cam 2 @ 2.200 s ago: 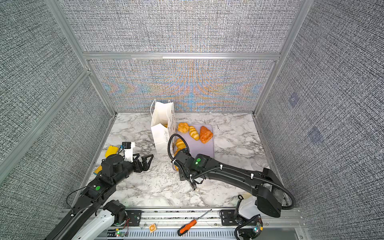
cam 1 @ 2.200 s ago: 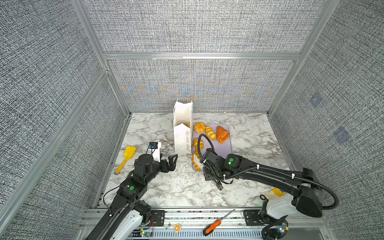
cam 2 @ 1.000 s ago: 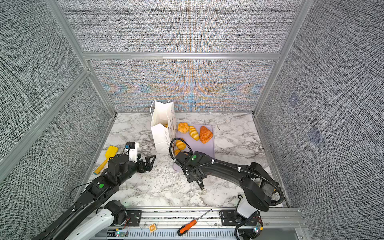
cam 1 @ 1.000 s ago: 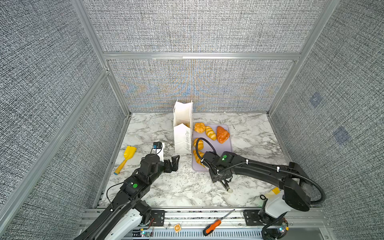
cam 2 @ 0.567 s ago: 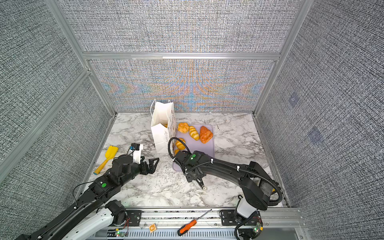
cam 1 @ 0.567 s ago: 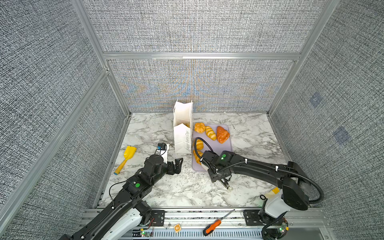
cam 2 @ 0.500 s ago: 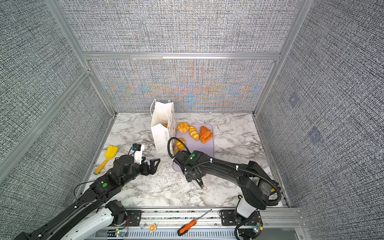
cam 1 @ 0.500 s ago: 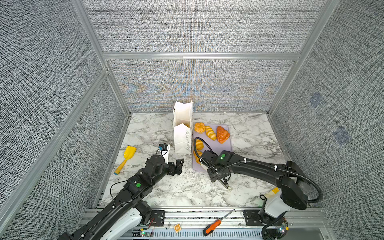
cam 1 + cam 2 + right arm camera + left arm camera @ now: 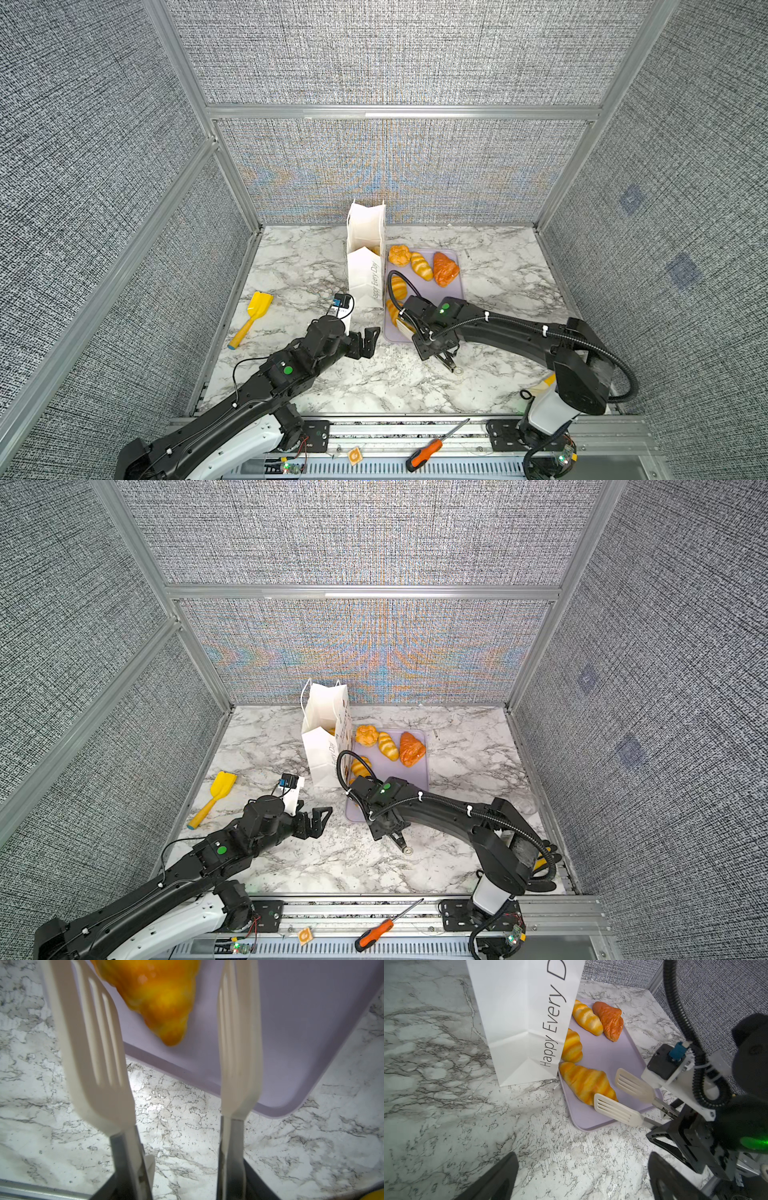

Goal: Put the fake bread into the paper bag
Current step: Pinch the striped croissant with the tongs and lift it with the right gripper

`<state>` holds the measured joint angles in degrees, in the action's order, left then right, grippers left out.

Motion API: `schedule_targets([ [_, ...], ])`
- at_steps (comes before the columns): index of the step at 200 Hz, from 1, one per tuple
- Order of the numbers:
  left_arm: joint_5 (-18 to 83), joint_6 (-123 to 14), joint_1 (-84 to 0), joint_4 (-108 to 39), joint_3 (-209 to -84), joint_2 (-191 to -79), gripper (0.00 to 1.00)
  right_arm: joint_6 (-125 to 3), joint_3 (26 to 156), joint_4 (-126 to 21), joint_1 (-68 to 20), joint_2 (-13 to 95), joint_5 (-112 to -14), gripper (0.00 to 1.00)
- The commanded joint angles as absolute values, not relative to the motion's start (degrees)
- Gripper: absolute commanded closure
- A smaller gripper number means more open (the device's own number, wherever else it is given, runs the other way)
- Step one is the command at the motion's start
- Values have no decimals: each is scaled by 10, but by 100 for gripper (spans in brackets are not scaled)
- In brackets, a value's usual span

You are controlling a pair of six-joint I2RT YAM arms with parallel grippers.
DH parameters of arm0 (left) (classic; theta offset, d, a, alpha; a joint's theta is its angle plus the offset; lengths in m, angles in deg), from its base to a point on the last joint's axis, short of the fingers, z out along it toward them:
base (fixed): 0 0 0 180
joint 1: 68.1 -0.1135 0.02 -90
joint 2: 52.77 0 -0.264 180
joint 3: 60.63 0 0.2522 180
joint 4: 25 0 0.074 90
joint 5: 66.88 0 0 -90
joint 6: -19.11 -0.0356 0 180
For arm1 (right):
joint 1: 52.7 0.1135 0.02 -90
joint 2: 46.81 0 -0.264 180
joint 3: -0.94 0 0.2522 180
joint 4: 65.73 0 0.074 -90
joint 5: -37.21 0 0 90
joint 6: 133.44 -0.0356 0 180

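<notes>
Lying on the lilac tray (image 9: 610, 1051), just beside the foot of the standing paper bag (image 9: 517, 1022): the nearest fake bread (image 9: 587, 1084), a stripy croissant. Hanging spread apart on both sides of its tip: white tongs (image 9: 614, 1108), being held in the right gripper (image 9: 432, 345). Hovering wide open over the tabletop (image 9: 316, 266) nearby, holding nothing: the left gripper (image 9: 368, 343).

Grey woven fabric walls (image 9: 395, 54) in aluminium frames (image 9: 399, 112) close in three sides, with a shimmer of colour on the back panel in both top views. The floor is a white marble table (image 9: 498, 257) with grey veins, evenly lit. A metal rail (image 9: 415, 908) runs along the near edge.
</notes>
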<state>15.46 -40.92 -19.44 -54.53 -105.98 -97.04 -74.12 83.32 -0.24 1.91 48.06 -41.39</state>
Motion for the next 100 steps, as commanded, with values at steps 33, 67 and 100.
schedule_targets([
  [33,145,-408,-176,-523,-1059,-986,1,-712,846,-10,11,495,-421,36],
  [67,149,-409,-170,-522,-1061,-999,1,-701,853,-10,4,510,-424,36],
  [100,151,-410,-169,-519,-1060,-1008,1,-694,860,-11,-3,521,-426,35],
])
